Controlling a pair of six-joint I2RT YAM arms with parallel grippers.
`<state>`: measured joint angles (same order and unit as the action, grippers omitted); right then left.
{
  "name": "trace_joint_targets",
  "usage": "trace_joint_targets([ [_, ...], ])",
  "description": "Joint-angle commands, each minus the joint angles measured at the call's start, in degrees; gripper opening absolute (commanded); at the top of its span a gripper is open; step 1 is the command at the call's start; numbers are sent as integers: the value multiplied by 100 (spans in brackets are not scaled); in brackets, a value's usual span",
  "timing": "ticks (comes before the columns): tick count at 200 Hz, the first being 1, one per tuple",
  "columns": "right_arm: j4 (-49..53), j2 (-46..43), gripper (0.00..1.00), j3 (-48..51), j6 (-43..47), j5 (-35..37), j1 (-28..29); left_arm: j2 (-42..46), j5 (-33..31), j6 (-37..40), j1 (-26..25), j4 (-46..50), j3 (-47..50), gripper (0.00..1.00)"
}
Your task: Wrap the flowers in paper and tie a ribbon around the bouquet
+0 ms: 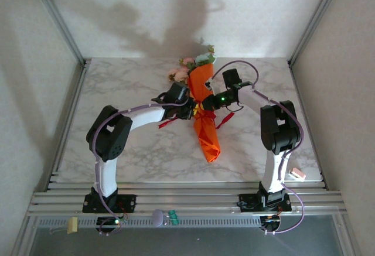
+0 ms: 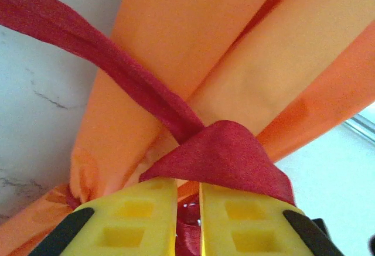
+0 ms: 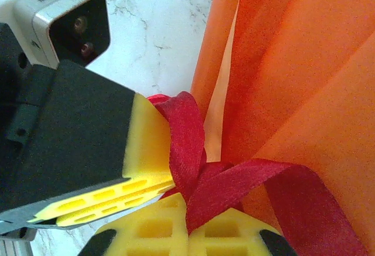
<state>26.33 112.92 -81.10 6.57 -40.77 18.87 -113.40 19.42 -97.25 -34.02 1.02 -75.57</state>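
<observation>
Gripping ribbon (image 2: 117, 71) at bouquet (image 1: 206, 133), on desk (image 1: 129, 86).
Findings: left claw (image 2: 188, 188) slightly open at ribbon; right claw (image 3: 190, 221) clamped on ribbon.

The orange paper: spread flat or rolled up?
Rolled up: the paper forms a slim cone, flowers poking from its far end, red ribbon crossing its middle.

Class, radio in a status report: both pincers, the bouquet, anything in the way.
Left pincer slightly open at ribbon. Right pincer shut on ribbon. Bouquet wrapped, lying flat. Pincers crowd the crossing.
</observation>
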Motion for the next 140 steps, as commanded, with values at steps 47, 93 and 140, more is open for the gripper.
trace_joint_targets([
  [47, -127, 89, 0, 70, -85, -212, -32, -151, 147, -285, 49, -312, -195, 20],
  [93, -154, 89, 0, 94, -103, -229, -33, -247, 185, -413, 42, -488, -201, 21],
  [140, -171, 99, 0, 106, -110, -264, -33, -318, 242, -534, 54, -587, -207, 21],
])
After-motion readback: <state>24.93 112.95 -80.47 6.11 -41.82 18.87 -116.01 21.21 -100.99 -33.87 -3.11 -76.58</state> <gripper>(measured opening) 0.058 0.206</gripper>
